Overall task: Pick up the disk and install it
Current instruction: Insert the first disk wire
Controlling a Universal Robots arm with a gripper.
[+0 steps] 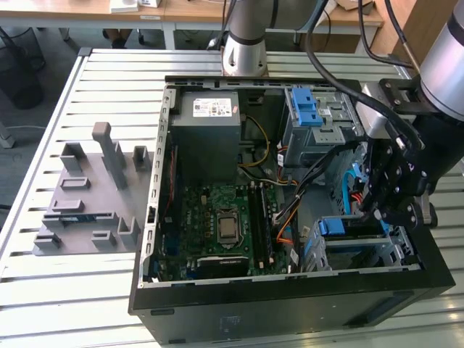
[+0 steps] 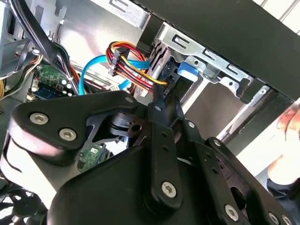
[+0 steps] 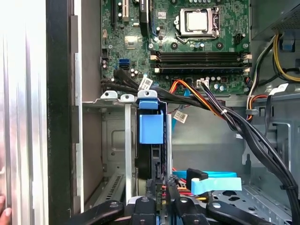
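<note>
The black, bolted-link hand (image 1: 388,199) hangs inside the open computer case (image 1: 290,290), over the metal drive cage (image 1: 377,250) at about four o'clock in the exterior view. The case is a matt black box lying on its side on a ribbed, slatted aluminium worktop (image 1: 43,130); inside it lie a green motherboard (image 1: 217,221) with a square silver processor socket, a grey boxy power supply (image 1: 210,119) at eleven o'clock of the interior, and bundles of black, orange and yellow cables. In the first wrist view the disk (image 3: 152,140) stands on edge in the folded sheet-metal cage, its glossy blue plastic carrier tab facing the camera, and the hand's fingers (image 3: 149,206) are closed on its near edge, with the disk reaching away from the hand towards twelve o'clock. In the second wrist view the hand's fingers (image 2: 161,105) meet the disk (image 2: 185,72) beside a red-yellow-black wire bundle and a blue flat cable (image 2: 96,65). A grey, blocky plastic fixture (image 1: 90,196) sits on the worktop at nine o'clock, right beside the case.
</note>
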